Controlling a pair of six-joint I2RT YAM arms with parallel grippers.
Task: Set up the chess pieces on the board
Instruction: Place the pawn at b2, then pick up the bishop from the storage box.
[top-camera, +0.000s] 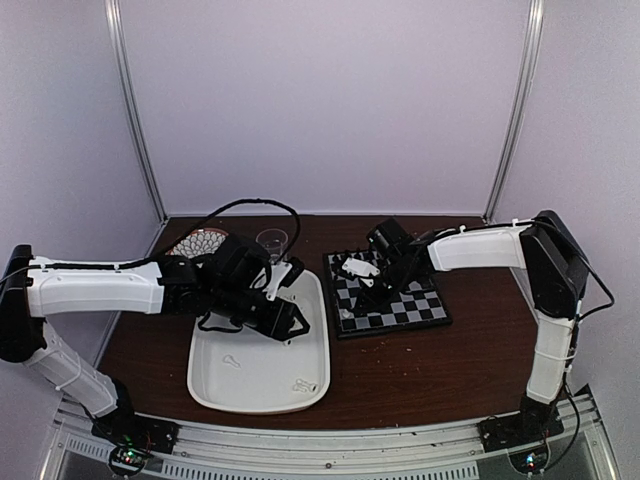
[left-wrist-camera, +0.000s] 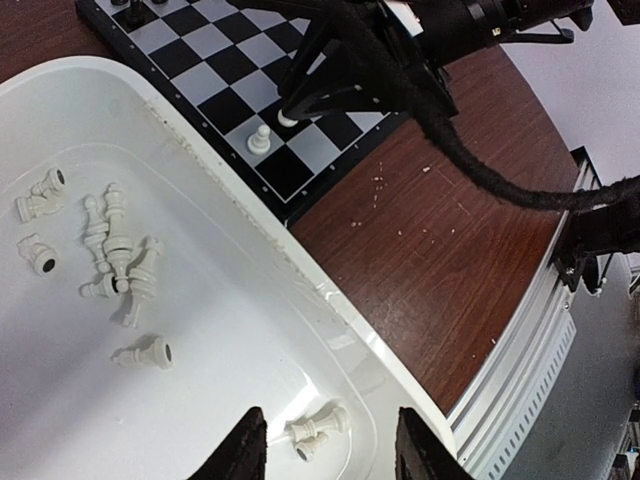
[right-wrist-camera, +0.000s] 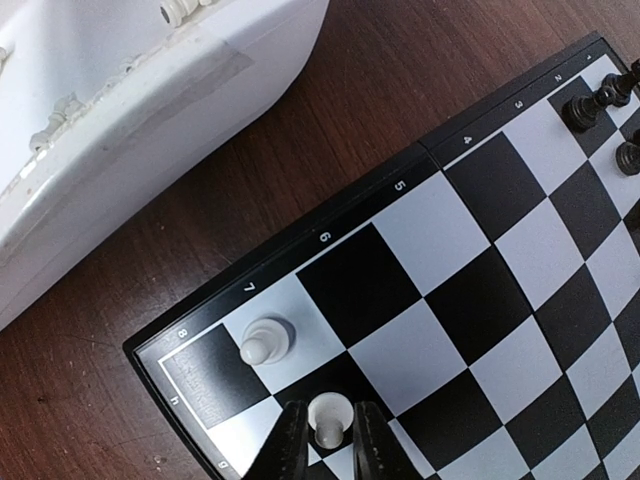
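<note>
Right gripper (right-wrist-camera: 328, 430) straddles a white pawn (right-wrist-camera: 326, 410) standing upright.

Left end effector (left-wrist-camera: 332, 445) jaws apart; right end effector (right-wrist-camera: 328, 440) jaws narrow.

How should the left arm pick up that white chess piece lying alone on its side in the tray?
Probably pinch the lone piece across its narrow middle, coming straight down from above with the left gripper. It lies flat on the tray floor with bare space on both sides.
</note>
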